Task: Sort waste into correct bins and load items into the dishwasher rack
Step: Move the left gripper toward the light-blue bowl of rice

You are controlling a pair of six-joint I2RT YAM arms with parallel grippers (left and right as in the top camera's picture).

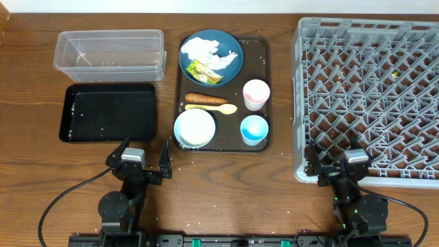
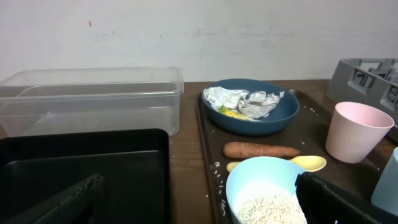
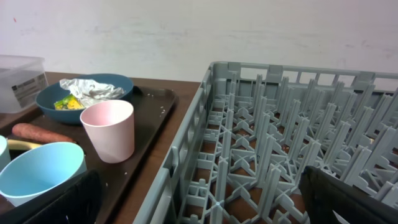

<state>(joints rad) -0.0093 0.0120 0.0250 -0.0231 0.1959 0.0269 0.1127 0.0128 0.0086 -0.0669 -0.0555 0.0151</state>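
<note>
On the brown serving tray [image 1: 263, 55] sit a dark blue plate [image 1: 233, 65] with white tissue [image 1: 204, 49] and a green-yellow wrapper [image 1: 204, 71], a carrot [image 1: 206, 98], a yellow spoon [image 1: 211, 108], a light blue bowl [image 1: 195, 127] of rice [image 2: 268, 209], a pink cup [image 1: 256, 94] and a small blue cup [image 1: 254, 129]. The clear tub [image 1: 110, 55] and black tray [image 1: 108, 112] lie at the left. The grey rack [image 1: 370, 96] is at the right. My left gripper [image 1: 144, 163] is open near the front edge. My right gripper [image 1: 336, 166] is open at the rack's front rim.
Loose rice grains [image 2: 219, 177] lie on the serving tray beside the bowl. The rack's upright pegs [image 3: 273, 143] fill the right half of the right wrist view. A white wall stands behind the table.
</note>
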